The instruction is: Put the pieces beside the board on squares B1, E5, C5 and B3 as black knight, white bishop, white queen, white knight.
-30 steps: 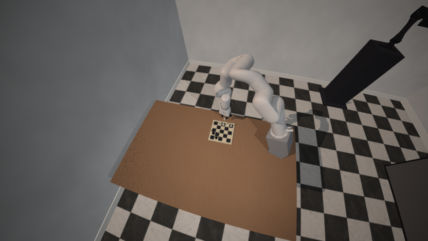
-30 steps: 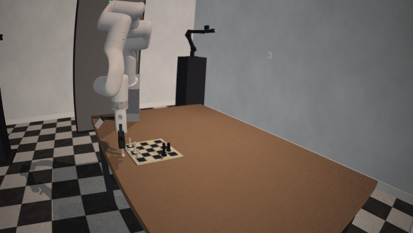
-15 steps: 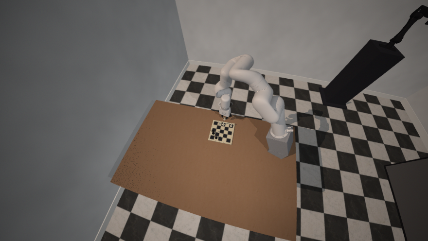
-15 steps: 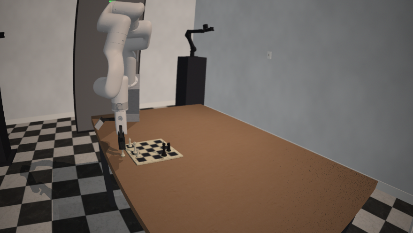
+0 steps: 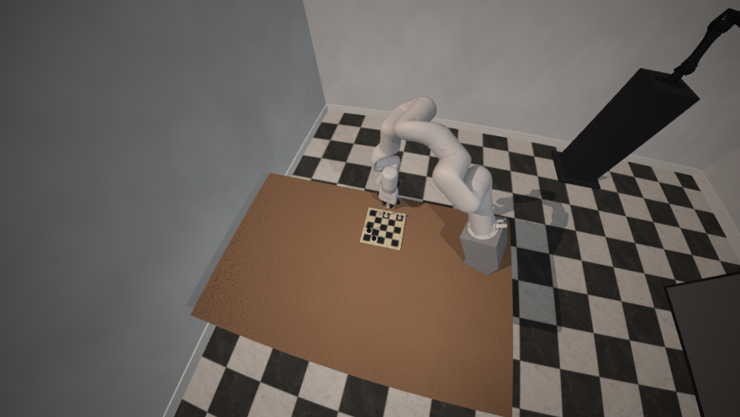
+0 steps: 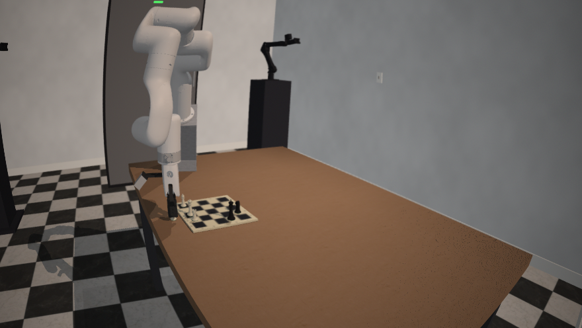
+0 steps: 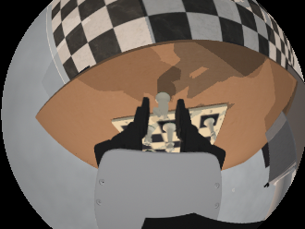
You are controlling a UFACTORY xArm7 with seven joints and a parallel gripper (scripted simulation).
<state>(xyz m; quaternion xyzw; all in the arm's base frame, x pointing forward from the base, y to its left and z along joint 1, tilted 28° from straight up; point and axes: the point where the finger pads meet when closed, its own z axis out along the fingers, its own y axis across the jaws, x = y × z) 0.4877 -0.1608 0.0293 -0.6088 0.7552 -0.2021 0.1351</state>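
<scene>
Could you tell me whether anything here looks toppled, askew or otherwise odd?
Nothing stands out: the pieces on the board look upright, and the white piece beside it stands upright between the gripper's open jaws.

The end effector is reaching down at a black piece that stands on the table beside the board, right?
Not quite: the piece is white, not black. The end effector is reaching down at a white piece that stands on the table beside the board. The wrist view shows it best, pale between the two dark fingers, which stand apart on either side of it.
</scene>
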